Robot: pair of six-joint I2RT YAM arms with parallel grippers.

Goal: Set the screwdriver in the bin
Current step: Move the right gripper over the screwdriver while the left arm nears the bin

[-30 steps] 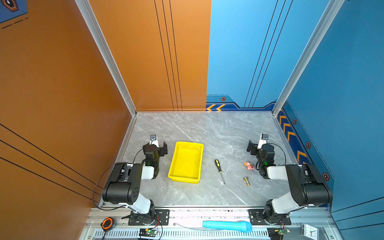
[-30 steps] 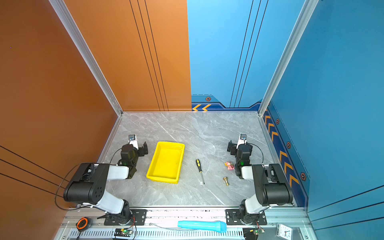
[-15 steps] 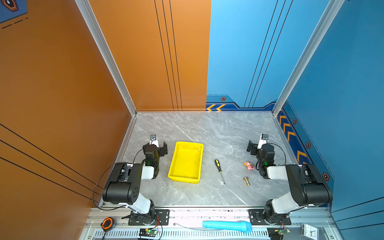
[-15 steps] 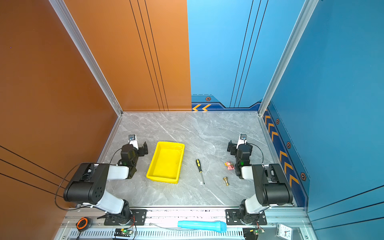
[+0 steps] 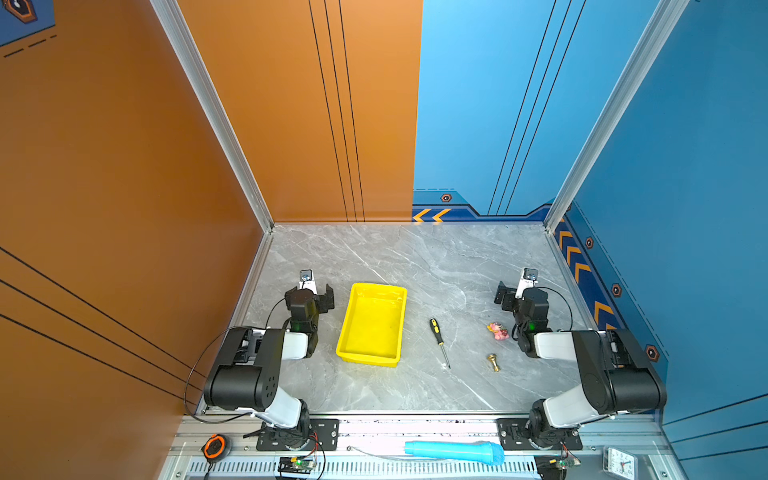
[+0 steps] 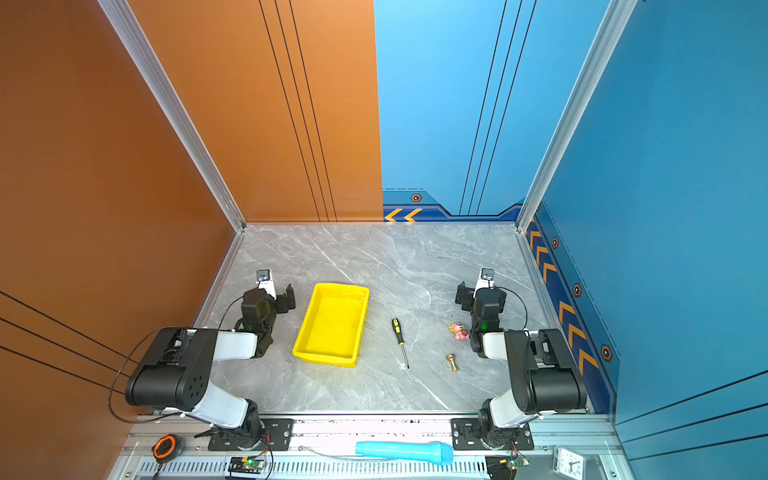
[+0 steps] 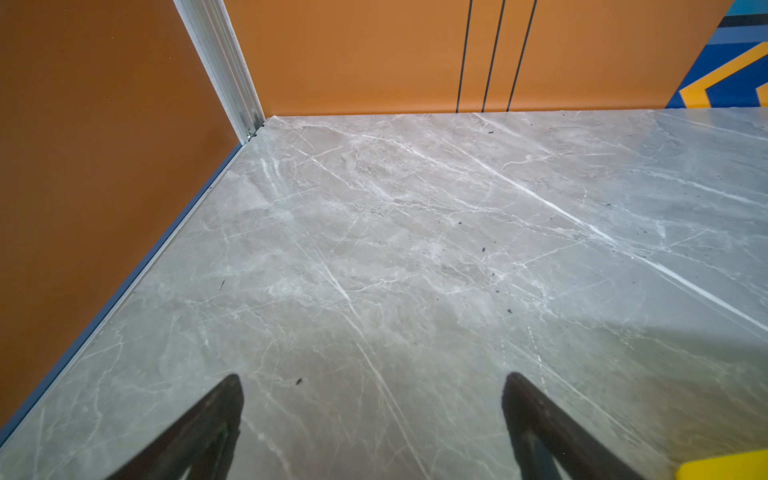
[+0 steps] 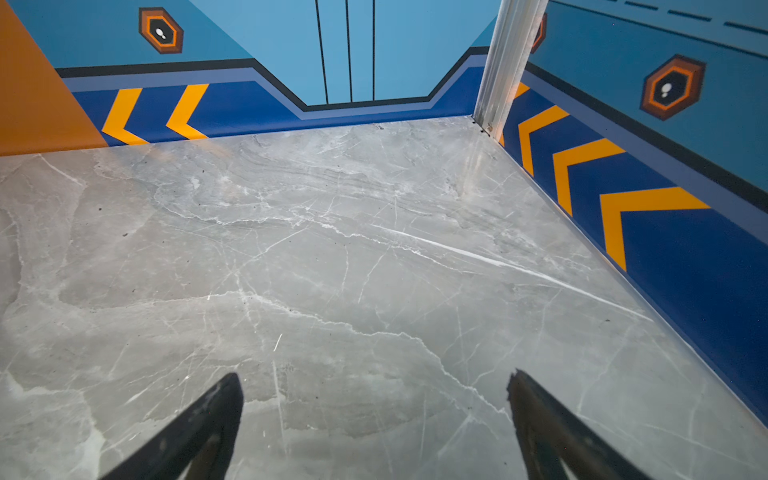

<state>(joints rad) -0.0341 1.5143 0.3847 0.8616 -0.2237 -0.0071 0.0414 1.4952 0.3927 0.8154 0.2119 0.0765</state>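
Both tools stand released, jaws wide and empty: left tool (image 7: 372, 386) and right tool (image 8: 375, 384). You see the screwdriver (image 5: 439, 341) lying flat on the surface (image 5: 415, 266), beside the bin (image 5: 372, 328) but outside it, between it and a brass piece (image 5: 493, 362).

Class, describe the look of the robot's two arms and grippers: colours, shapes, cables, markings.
The left arm and right arm match: bulky rounded black joint housings joined by white links, each with a thin black cable looping outside and a green light. The left gripper and right gripper have black fingers tapering to points.
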